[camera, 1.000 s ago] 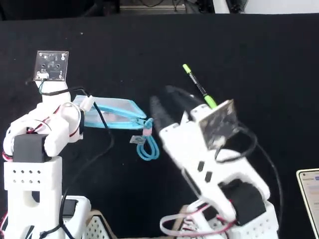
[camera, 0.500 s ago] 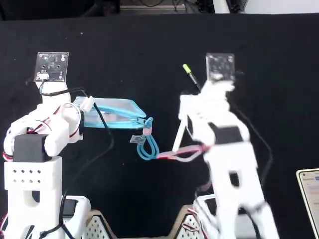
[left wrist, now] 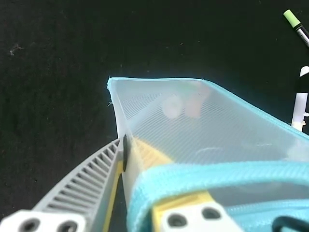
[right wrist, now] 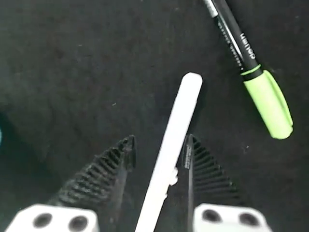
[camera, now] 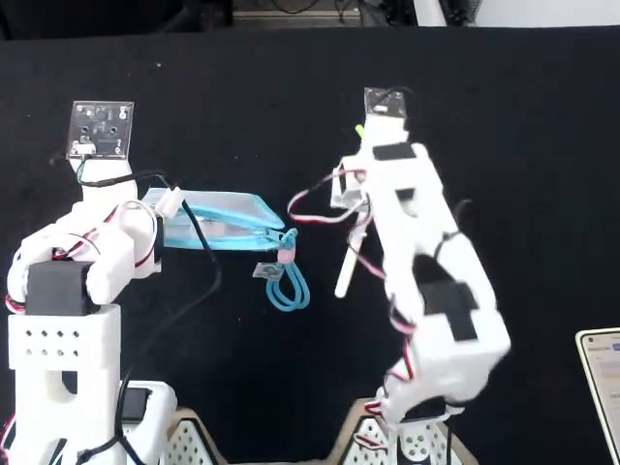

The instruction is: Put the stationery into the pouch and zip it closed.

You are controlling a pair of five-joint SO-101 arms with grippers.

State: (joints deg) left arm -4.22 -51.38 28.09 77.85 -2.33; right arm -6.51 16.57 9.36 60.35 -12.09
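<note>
1. My left gripper [left wrist: 126, 151] is clamped on one edge of the pouch [left wrist: 207, 130], left of centre.
2. My right gripper [right wrist: 159, 142] is part open, its fingers either side of the white pen [right wrist: 182, 104].
3. The green-capped pen [right wrist: 251, 63] lies just beyond, on the black table [camera: 504, 107].

The left hand [left wrist: 129, 147] pinches the blue-trimmed pouch [left wrist: 207, 130]; a green-capped pen [left wrist: 295, 25] lies beyond.

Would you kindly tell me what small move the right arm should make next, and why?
Probably shut the right gripper on the white pen: its jaws stand open either side of it, and the left gripper holds the pouch.
</note>
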